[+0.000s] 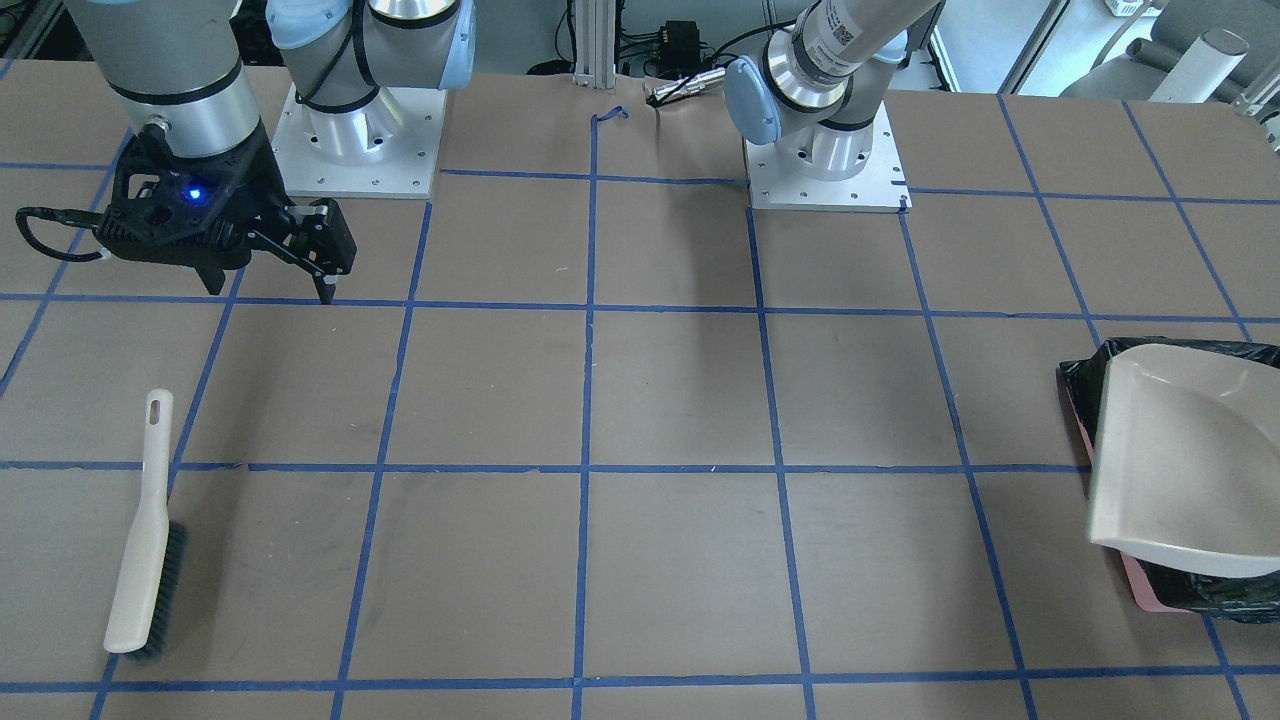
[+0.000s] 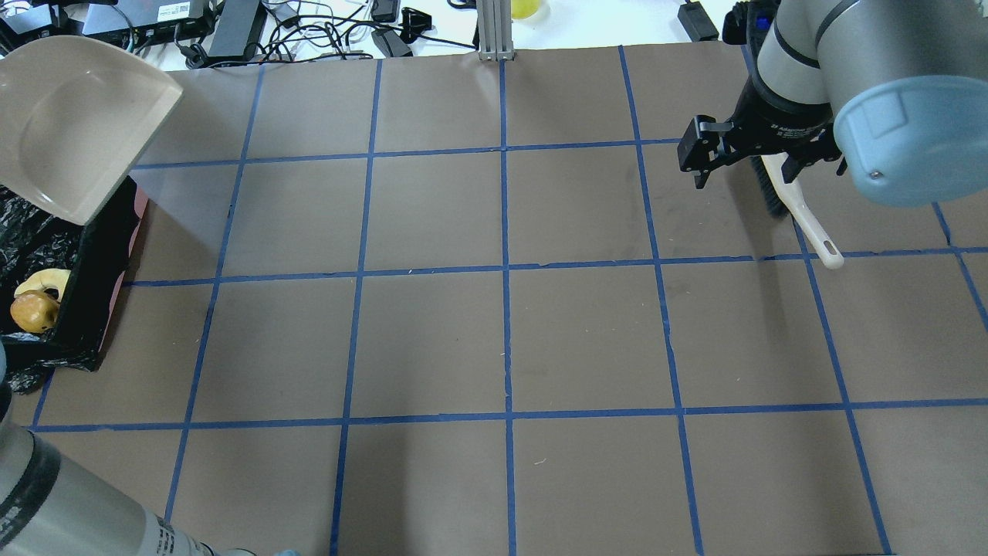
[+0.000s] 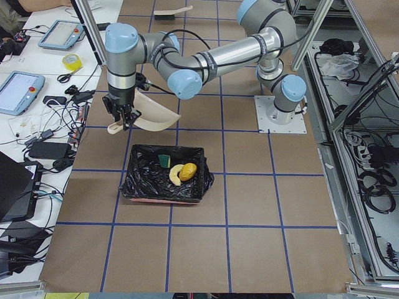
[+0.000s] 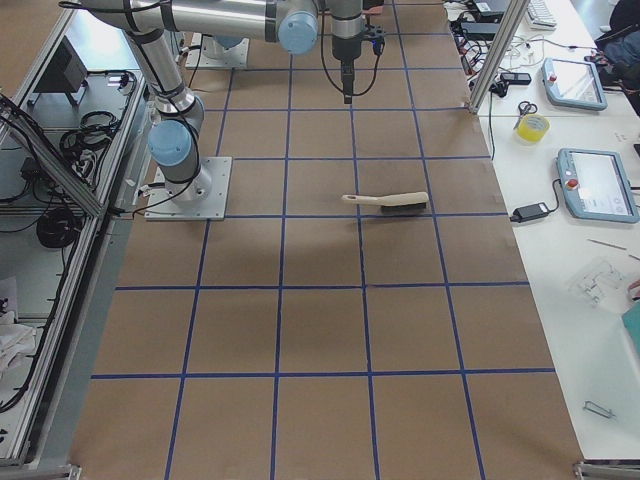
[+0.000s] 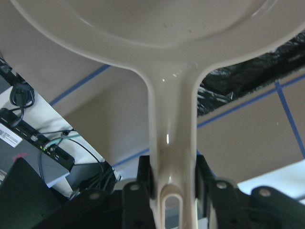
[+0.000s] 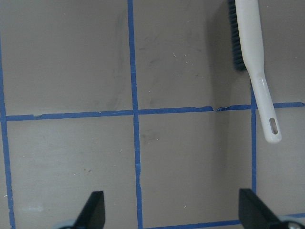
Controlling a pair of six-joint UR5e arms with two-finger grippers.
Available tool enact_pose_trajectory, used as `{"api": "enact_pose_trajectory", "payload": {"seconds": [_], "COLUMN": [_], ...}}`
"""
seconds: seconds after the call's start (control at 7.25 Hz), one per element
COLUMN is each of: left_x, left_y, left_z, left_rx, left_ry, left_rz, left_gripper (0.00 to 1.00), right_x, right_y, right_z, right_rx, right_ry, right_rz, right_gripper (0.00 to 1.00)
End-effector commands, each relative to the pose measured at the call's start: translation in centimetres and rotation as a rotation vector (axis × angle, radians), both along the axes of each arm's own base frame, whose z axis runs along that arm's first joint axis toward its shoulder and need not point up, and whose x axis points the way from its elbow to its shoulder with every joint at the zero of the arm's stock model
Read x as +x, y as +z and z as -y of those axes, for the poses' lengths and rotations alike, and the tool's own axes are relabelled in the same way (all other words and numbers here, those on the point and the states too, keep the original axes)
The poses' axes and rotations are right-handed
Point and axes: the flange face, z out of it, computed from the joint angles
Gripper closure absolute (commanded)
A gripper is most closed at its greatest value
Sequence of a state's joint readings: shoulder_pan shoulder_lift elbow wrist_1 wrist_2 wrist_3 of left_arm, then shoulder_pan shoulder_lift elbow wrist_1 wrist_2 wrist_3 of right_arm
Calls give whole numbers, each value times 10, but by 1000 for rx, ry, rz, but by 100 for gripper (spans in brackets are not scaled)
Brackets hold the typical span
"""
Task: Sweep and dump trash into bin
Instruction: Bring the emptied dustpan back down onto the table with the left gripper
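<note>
The bin (image 3: 134,189), pink and lined with a black bag, stands at the table's left end; it also shows in the overhead view (image 2: 100,262). In it lie the golden-brown potato lump (image 3: 188,170), the tan bread piece (image 3: 176,175) and the green sponge wedge (image 3: 164,161). My left gripper (image 5: 172,176) is shut on the handle of the beige dustpan (image 2: 69,123) and holds it tilted above the bin's far edge. My right gripper (image 6: 172,210) is open and empty, above the table, beside the white brush (image 6: 252,47).
The brush (image 1: 145,530) lies flat on the table on my right side, handle toward the robot. The arm bases (image 1: 360,150) (image 1: 825,170) stand at the table's robot edge. Cables and tablets (image 3: 22,90) lie on the operators' bench.
</note>
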State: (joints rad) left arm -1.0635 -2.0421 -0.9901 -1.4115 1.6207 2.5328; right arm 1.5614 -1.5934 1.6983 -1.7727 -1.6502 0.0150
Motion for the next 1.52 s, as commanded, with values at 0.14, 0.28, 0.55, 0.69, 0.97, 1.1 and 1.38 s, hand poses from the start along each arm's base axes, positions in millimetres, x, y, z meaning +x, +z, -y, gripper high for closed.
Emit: {"api": "enact_pose_trajectory", "payload": {"seconds": [0.14, 0.28, 0.55, 0.69, 0.97, 1.1, 1.38], "left_x": [-133, -171, -199, -201, -204, -205, -214], "left_y": [-16, -31, -60, -67, -106, -130, -199], "left_z": [19, 22, 31, 33, 40, 39, 37], "left_rx": [39, 58, 82, 92, 153, 176, 195], "left_ry": [173, 255, 285, 310, 422, 437, 404], "left_rz": [-157, -184, -195, -192, -209, -210, -201], "left_gripper": [100, 100, 100, 100, 100, 100, 100], "right_x": [0, 0, -1, -1, -1, -1, -2], "right_y": [4, 4, 4, 3, 4, 5, 5], "right_z": [-2, -2, -2, -1, -3, -4, -3], "right_rx": [-16, -17, -17, -17, -17, -19, -20], "right_ry": [11, 11, 8, 8, 8, 5, 6], "right_rz": [0, 1, 0, 0, 0, 2, 0], "right_gripper": [0, 0, 0, 0, 0, 0, 0]}}
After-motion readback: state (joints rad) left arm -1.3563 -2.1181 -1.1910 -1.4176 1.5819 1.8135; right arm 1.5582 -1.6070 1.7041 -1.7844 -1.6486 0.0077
